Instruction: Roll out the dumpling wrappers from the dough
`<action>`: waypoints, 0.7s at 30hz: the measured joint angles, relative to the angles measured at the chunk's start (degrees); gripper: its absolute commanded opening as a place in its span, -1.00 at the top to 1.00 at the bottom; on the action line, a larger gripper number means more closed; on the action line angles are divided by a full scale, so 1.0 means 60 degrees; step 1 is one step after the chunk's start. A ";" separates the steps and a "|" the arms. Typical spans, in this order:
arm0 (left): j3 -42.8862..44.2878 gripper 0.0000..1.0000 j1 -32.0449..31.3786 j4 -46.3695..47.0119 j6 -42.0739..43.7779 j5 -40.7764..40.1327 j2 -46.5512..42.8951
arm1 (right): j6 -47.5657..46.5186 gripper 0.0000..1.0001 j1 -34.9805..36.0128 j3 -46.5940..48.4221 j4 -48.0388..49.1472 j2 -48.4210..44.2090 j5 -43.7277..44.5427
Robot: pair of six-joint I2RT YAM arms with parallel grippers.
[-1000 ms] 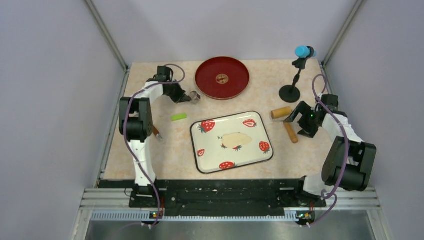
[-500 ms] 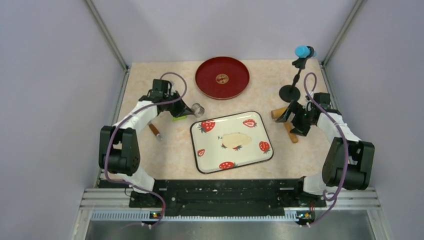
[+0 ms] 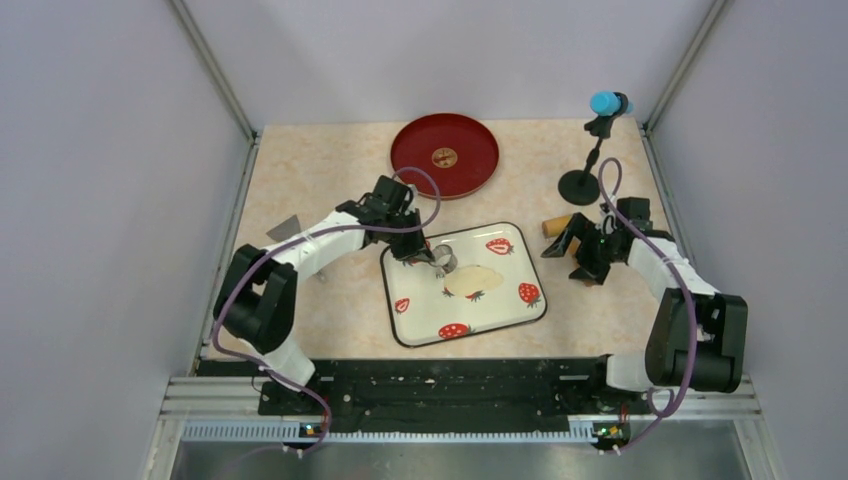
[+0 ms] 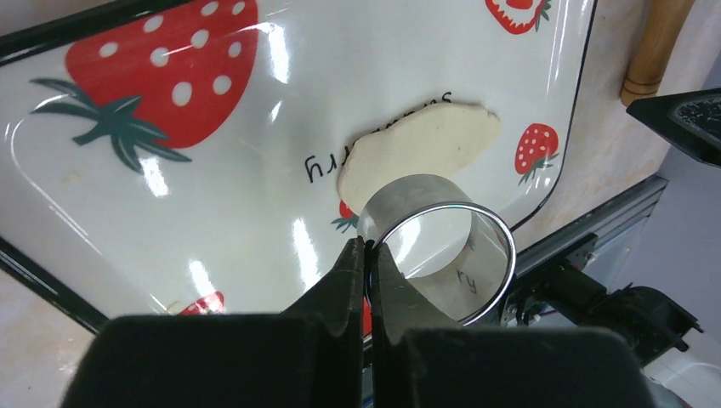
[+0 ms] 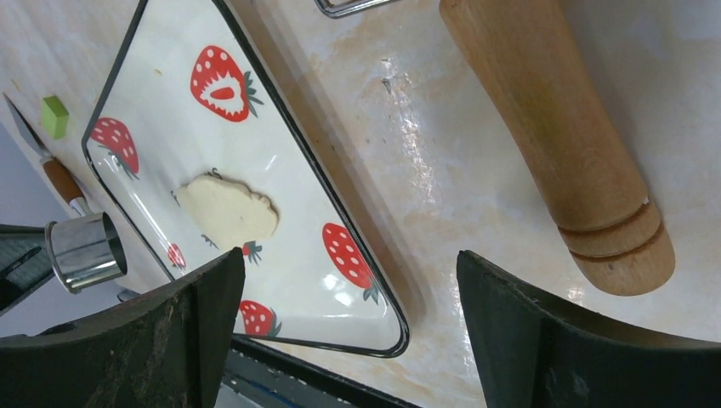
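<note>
You've got a white tray (image 3: 495, 312) with a black rim, red strawberries and green leaves. Pale cream dough (image 3: 472, 281). Mirror-silver ring (image 4: 417, 195). Tan wood roller (image 5: 544, 127). Dark red plate (image 3: 470, 150). Beige marbled table (image 3: 310, 190).

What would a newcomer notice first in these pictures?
The strawberry-patterned tray in the middle of the table, with a flat piece of pale dough on it. The left hand pinches the wall of a shiny metal ring over the tray, by the dough's end. A red plate sits at the far edge, and the right hand stands open by a wooden rolling pin.
</note>
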 measured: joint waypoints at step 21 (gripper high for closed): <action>0.2488 1.00 -0.2014 -0.1111 0.0965 -0.1439 0.2539 | 0.0066 -0.11 0.0783 0.0659 -0.0277 0.0146 -0.0663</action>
